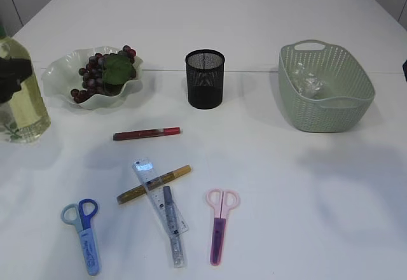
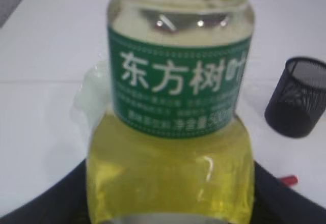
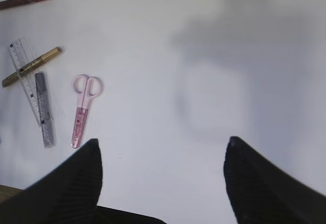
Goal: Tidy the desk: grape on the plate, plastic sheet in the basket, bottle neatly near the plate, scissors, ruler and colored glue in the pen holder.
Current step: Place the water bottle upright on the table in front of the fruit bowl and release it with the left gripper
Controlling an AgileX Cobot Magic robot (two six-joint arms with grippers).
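Clearly the left end effector (image 2: 168, 203) clamps the bottle (image 1: 19, 95) at the desk's left edge, right end effector (image 3: 163, 178) agape and empty; tilting could topple it.

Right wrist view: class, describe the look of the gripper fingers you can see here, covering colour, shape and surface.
The right gripper has two black fingers that taper to blunt, rounded tips. Their surfaces look smooth and matte. No cables, markings or labels are visible on them in this view.

Left gripper (image 1: 11, 79) clamps the bottle (image 2: 175, 132); right gripper (image 3: 162, 175) fingers (image 3: 76, 178) spread apart.
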